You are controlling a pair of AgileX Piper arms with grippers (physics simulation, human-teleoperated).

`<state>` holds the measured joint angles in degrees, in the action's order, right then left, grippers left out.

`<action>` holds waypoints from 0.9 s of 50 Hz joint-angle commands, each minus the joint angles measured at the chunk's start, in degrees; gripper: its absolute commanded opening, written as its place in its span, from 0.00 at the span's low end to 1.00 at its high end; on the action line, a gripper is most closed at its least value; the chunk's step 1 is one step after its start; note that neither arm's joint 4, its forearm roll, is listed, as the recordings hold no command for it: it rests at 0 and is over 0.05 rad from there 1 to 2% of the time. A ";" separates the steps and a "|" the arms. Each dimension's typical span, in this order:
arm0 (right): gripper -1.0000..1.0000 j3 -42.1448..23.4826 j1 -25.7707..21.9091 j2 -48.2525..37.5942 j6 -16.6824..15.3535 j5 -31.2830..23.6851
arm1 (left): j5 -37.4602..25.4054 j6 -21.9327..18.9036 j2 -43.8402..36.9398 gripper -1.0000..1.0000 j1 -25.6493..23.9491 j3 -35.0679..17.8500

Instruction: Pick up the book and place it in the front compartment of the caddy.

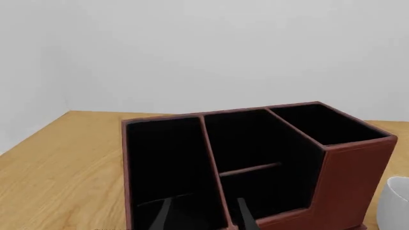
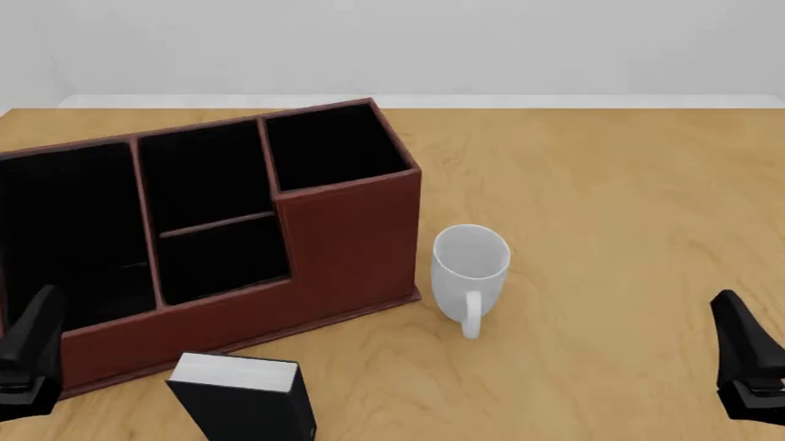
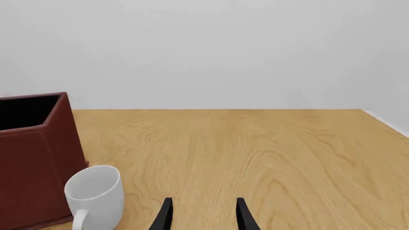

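Because the left wrist camera looked along its own fingers, the caddy (image 1: 255, 163) filled most of that view. Its black cells were open to the top and nothing was inside them. The left gripper (image 1: 204, 215) showed two dark fingertips with a clear gap between them, and nothing was held there. The front compartment (image 1: 252, 189) lay behind the stepped-down wall, separated by a thin partition from the cell behind it. I judge the low wall made this cell the easiest one to reach from the arms' side. A white mug (image 1: 396, 201) showed only its edge beside the caddy.

From the front camera, the book (image 2: 242, 395) stood upright on the wooden table (image 2: 613, 230), just before the caddy's long low wall and not touching it as far as I could tell. It was nearer to the left gripper (image 2: 28, 354) than to the right gripper (image 2: 745, 367), so the left arm seemed the natural one for the pick. Both grippers hung low at the sides, well apart from the book, and the pick was not yet begun.

Through the right wrist camera, the right gripper's fingers (image 3: 164, 215) were apart and empty. The mug stood upright, just beside the caddy's tall end. The book was not visible there.
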<state>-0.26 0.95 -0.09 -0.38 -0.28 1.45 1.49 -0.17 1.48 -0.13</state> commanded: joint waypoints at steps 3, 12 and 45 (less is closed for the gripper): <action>1.00 0.00 -1.30 -0.14 0.21 0.24 | -1.16 -1.24 -0.43 1.00 -1.50 -0.10; 1.00 -0.24 -1.43 -0.02 0.47 0.19 | -1.58 -0.66 -0.14 1.00 -1.29 -0.50; 1.00 -0.38 -3.02 0.03 0.99 0.65 | -29.84 -10.47 -21.42 1.00 -37.75 -42.43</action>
<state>-0.85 -1.53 -0.06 0.46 0.10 -15.85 -2.42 -13.18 -20.51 -28.10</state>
